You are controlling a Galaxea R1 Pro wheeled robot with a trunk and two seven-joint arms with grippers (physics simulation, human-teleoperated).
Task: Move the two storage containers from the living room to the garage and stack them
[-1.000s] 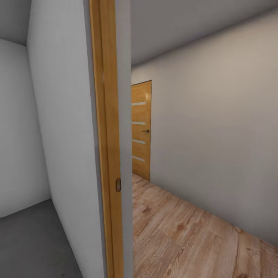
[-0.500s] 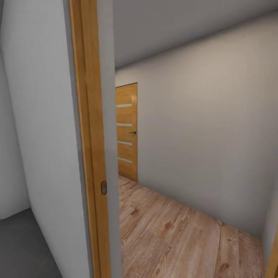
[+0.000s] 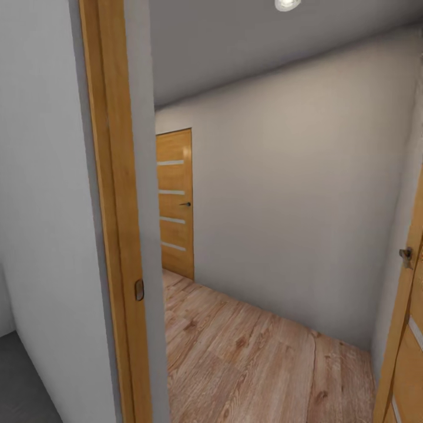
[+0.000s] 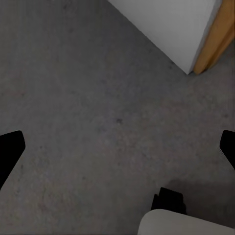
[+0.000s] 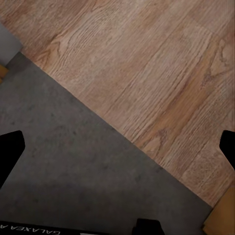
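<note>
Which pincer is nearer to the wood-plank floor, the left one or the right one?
Right. The right pincer hangs over the seam where wood-plank floor meets concrete; the left pincer hangs above grey concrete beside a wall corner.

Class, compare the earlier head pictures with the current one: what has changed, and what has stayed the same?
The camera moved: the door frame and far wooden door slid left in the picture, and a ceiling spotlight and a near door at the right edge came into view. Nothing in the scene itself visibly moved.
</note>
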